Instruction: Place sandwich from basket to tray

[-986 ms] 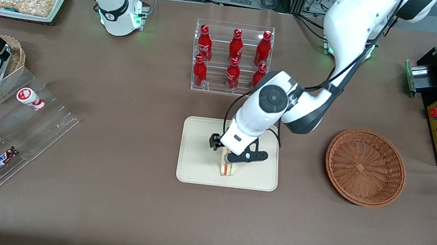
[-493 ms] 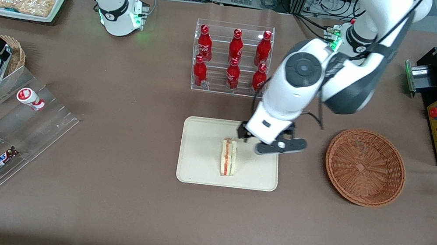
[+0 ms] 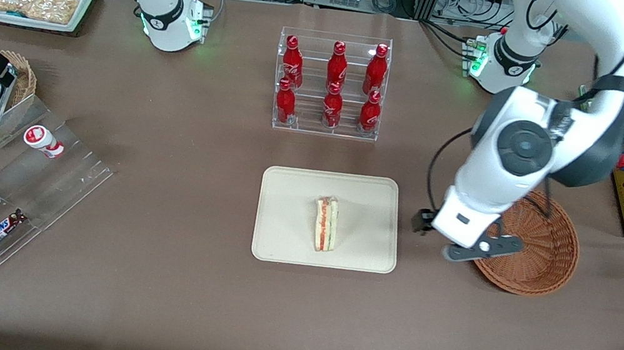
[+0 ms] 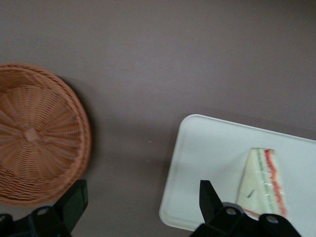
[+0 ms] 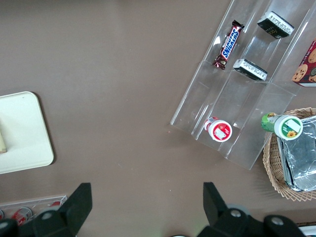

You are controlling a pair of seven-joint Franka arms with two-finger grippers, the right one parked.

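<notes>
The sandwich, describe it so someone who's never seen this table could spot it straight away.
Start at the clear rack of red bottles; nearer the front camera lies a flat cream tray. The sandwich lies on that tray, alone: a small pale wedge with red-orange and green filling stripes along its cut edge. The open, empty gripper hovers between the tray and the round wicker basket.

"SNICKERS" on candy bar point(image 5: 228, 45)

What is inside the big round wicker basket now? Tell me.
Nothing shows inside the basket. In the front view the arm covers part of it. The sandwich lies on the tray; the gripper hangs between them, jaws open.
</notes>
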